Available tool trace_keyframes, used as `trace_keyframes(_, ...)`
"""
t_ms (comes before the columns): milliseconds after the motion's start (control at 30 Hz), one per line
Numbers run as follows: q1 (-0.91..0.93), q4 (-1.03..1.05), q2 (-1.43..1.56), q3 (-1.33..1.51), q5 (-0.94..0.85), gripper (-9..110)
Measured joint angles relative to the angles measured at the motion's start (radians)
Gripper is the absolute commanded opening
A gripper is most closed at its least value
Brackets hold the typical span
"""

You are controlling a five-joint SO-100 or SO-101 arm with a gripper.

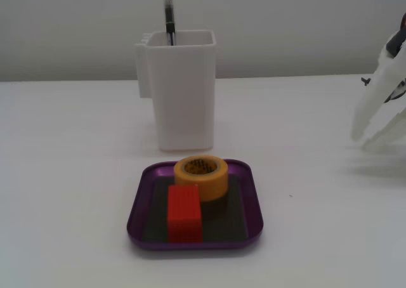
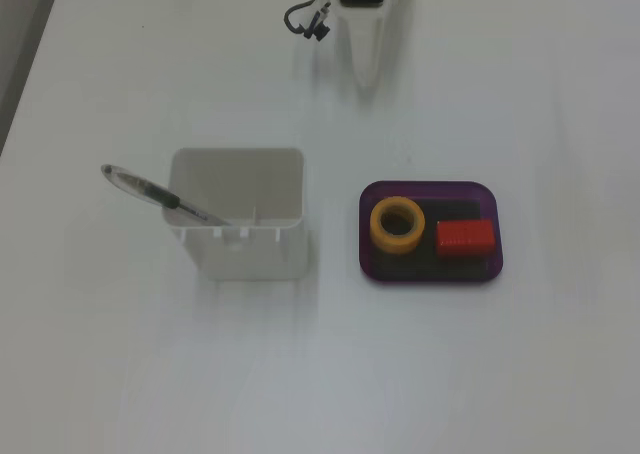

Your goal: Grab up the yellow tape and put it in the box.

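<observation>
Flanking the yellow tape (image 1: 201, 174) in the box (image 1: 141, 202): red block (image 1: 184, 212); jaws shut, empty.

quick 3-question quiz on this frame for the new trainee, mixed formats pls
1. True or false: the yellow tape lies inside the purple box.
2. What shares the box with the tape? A) a pen B) a red block C) nothing
3. Fill in: the pen stands in the white ____.

Key:
1. True; the tape rests on the box floor, and the end effector is off to the side, holding nothing.
2. B, the red block.
3. container.
</observation>
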Motion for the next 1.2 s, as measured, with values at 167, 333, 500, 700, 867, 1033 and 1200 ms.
trace_keyframes(167, 0.012, 0.000, 0.000, 0.000, -0.002, 0)
trace_keyframes(333, 0.012, 0.000, 0.000, 0.000, -0.002, 0)
trace_keyframes(500, 0.012, 0.000, 0.000, 0.000, -0.002, 0)
trace_keyframes(700, 0.012, 0.000, 0.000, 0.000, -0.002, 0)
trace_keyframes(867, 0.012, 0.000, 0.000, 0.000, -0.002, 0)
trace_keyframes(1033, 0.012, 0.000, 0.000, 0.000, -0.002, 0)
trace_keyframes(1200, 0.012, 0.000, 0.000, 0.000, -0.002, 0)
